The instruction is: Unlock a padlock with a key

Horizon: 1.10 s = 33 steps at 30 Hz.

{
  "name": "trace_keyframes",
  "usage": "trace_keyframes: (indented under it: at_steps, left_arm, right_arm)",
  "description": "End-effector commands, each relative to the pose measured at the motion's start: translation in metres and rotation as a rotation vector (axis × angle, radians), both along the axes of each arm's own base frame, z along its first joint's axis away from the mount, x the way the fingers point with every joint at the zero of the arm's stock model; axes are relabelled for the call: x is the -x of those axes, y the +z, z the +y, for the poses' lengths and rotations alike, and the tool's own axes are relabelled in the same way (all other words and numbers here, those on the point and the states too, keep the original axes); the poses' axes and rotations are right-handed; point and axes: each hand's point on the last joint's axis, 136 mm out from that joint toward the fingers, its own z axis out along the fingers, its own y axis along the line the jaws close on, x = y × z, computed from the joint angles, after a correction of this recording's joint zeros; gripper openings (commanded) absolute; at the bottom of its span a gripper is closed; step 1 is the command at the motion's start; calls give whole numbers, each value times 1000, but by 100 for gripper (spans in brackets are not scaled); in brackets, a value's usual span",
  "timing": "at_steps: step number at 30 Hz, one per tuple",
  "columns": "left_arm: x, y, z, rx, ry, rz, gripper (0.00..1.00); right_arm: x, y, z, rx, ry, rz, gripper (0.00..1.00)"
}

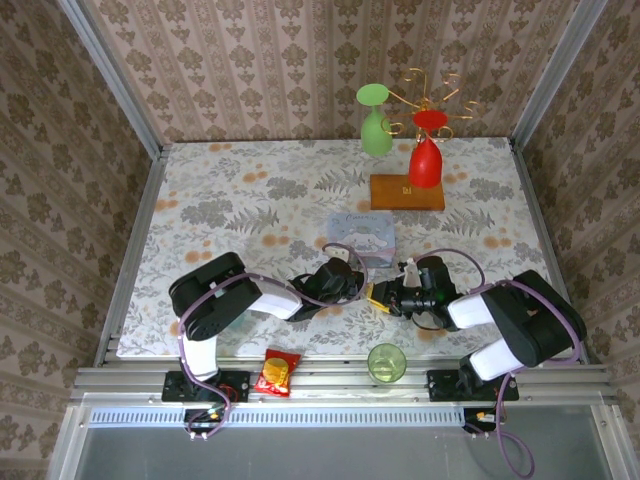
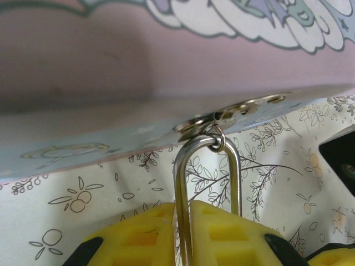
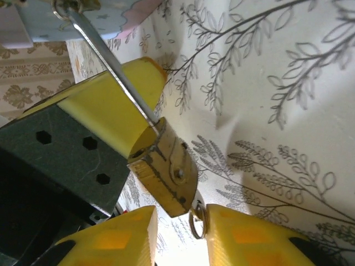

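**Left gripper** [image 2: 186,215]: jaws clenched. The yellow fingers [image 2: 138,238] press together on one leg of the shackle [image 2: 178,183], so this gripper grasps the padlock [image 3: 166,177] by its silvery U. The second leg passes behind the right-hand finger. The top of the shackle runs through a small metal loop on the hasp of the pale blue tin [image 2: 111,127].

**Right gripper** [image 3: 182,233]: jaws released, parted by a moderate gap. They grip nothing. The lower corner of the brass body sits at the mouth of the gap. A small metal ring [image 3: 195,221] hangs there, just beside one fingertip. Contact between ring and fingertip cannot be determined.

**Padlock position:** near centre of the table [image 1: 230,200], at the near edge of the tin, between the two grippers. The body hangs tilted, touching the left gripper's finger. In the top view it is too small to make out.
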Motion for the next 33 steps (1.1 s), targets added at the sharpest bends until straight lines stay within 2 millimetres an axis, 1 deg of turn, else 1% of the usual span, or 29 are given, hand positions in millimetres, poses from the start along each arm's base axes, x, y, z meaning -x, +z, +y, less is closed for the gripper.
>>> trace_keyframes:
  at_steps: [1, 3, 4, 7, 9, 12, 16, 18, 20, 22, 24, 28, 29, 33]
  left_arm:
    - [8, -8, 4, -14, -19, 20, 15]
    - [9, -5, 4, -3, -18, 20, 15]
    - [10, -3, 3, 2, -22, 17, 15]
    - [9, 3, 3, 4, -23, 8, 15]
    - [9, 8, 3, 13, -23, 2, 15]
    - [9, 18, 3, 31, -22, -10, 17]
    - [6, 46, 9, 32, -26, -64, 27]
    - [4, 64, 15, 40, -23, -94, 33]
    - [3, 77, 23, 52, -8, -113, 34]
    - [4, 85, 31, 65, 6, -122, 34]
    - [5, 88, 41, 82, 30, -119, 34]
    - [9, 85, 57, 102, 63, -113, 33]
    - [10, 84, 60, 101, 70, -114, 33]
    - [12, 79, 69, 91, 86, -109, 33]
  right_arm:
    - [2, -16, -14, 116, -16, 29, 36]
    - [2, -14, -20, 166, -18, 9, 39]
    - [0, -8, -23, 191, -23, -14, 40]
    - [-3, 3, -43, 331, -51, -74, 41]
    - [-5, 14, -51, 382, -59, -118, 43]
    - [-12, 27, -51, 392, -61, -169, 44]
    - [-23, 31, -51, 440, -74, -205, 45]
    - [-30, 36, -48, 493, -65, -242, 47]
    - [-38, 41, -42, 526, -50, -274, 48]
    - [-46, 44, -35, 548, -33, -293, 48]
    - [-53, 44, -27, 561, -9, -304, 47]
    - [-65, 37, -12, 606, 33, -322, 43]
    - [-66, 30, -8, 621, 51, -314, 42]
    - [-69, 21, 3, 638, 85, -307, 38]
